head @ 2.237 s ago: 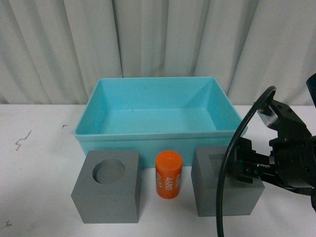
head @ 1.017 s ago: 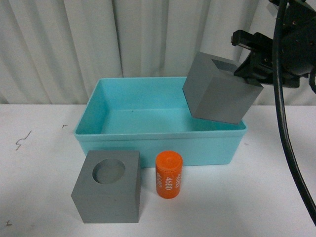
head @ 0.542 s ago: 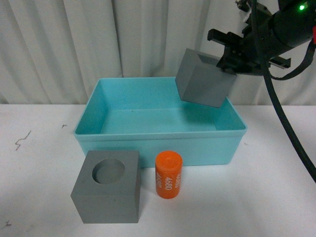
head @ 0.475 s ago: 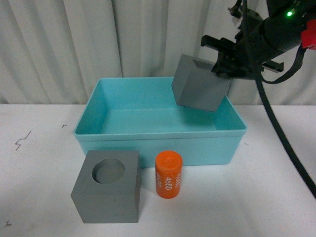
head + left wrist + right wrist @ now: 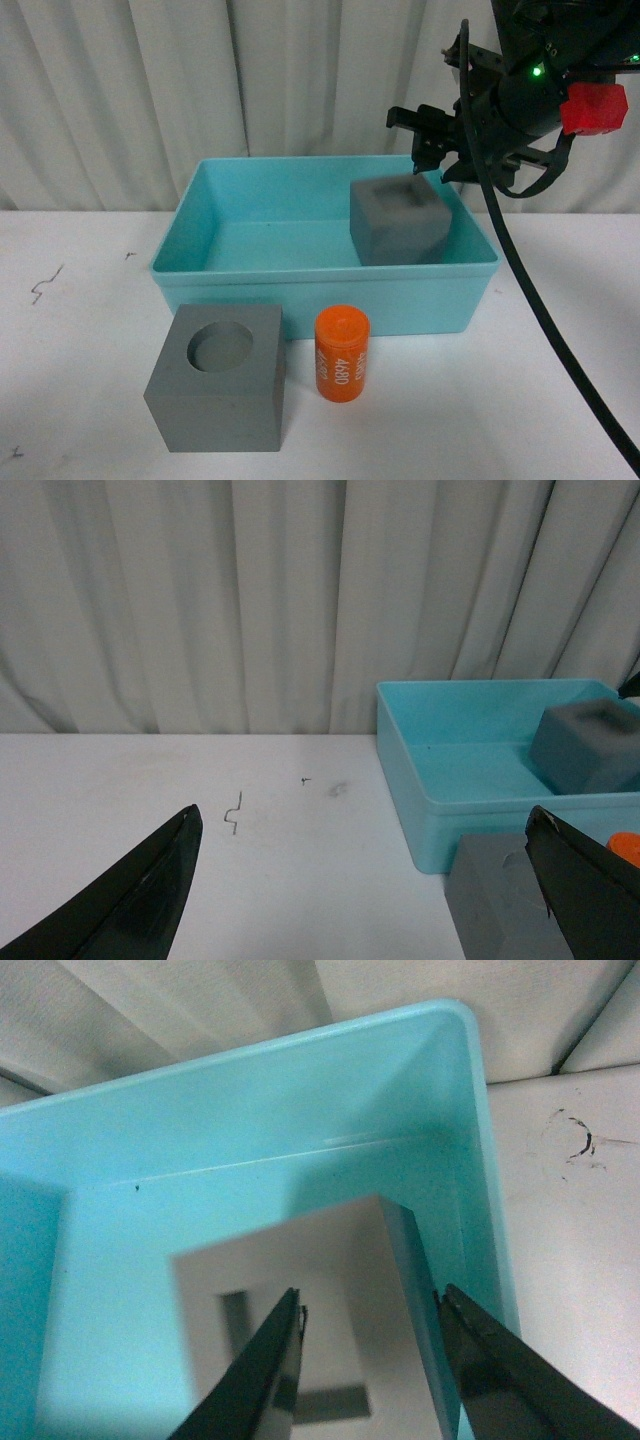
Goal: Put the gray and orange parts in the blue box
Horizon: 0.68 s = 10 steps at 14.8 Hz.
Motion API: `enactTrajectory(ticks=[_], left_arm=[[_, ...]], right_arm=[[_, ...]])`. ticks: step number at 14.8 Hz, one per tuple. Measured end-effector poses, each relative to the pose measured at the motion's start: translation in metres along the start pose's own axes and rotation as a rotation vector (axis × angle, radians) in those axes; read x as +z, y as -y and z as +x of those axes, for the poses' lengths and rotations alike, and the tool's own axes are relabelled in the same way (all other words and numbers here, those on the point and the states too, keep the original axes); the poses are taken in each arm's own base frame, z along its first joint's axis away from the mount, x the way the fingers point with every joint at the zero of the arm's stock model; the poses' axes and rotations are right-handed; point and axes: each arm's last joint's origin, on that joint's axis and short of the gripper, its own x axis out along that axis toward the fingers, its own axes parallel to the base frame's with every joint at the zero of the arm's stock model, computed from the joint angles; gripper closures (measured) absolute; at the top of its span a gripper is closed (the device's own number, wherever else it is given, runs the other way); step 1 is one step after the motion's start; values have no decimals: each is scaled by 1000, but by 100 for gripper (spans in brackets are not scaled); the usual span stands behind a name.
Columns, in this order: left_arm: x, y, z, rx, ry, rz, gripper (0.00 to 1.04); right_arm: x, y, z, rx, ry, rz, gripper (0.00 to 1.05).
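Observation:
The gray cube with a square recess is inside the blue box, at its right end, and looks blurred. My right gripper is open just above it and holds nothing. In the right wrist view the open gripper frames that cube inside the box. The gray cube with a round recess and the orange "4680" cylinder stand on the table in front of the box. My left gripper is open and empty, high over the table left of the box.
A white table with small pen marks carries everything. A pale curtain hangs close behind the box. The right arm's black cable hangs down on the right side.
My right gripper lifted the square-recess cube from the table in front of the box, carried it up and over the box, then let go; the cube now sits inside.

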Motion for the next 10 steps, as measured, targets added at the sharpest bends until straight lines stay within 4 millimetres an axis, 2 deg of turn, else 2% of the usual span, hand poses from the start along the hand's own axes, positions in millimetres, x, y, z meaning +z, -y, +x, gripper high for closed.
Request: enactTrajectory(ticks=[2, 3, 4, 5, 7, 8, 9, 10], left_arm=[[0, 0, 0, 0, 0, 0, 7], [0, 0, 0, 0, 0, 0, 7], [0, 0, 0, 0, 0, 0, 7], [0, 0, 0, 0, 0, 0, 7], [0, 0, 0, 0, 0, 0, 7], [0, 0, 0, -1, 0, 0, 7], [0, 0, 0, 0, 0, 0, 7], [0, 0, 0, 1, 0, 0, 7]], right_arm=[[8, -3, -15, -8, 50, 2, 28], [15, -6, -32, 6, 107, -2, 13], [21, -9, -50, 27, 174, -8, 4], [23, -11, -65, 47, 237, -25, 6], [20, -18, -112, 98, 444, -116, 7], [6, -21, -142, -4, 655, -182, 18], [-24, -17, -178, -101, 783, -211, 32], [-52, -8, -205, -118, 838, -226, 44]])
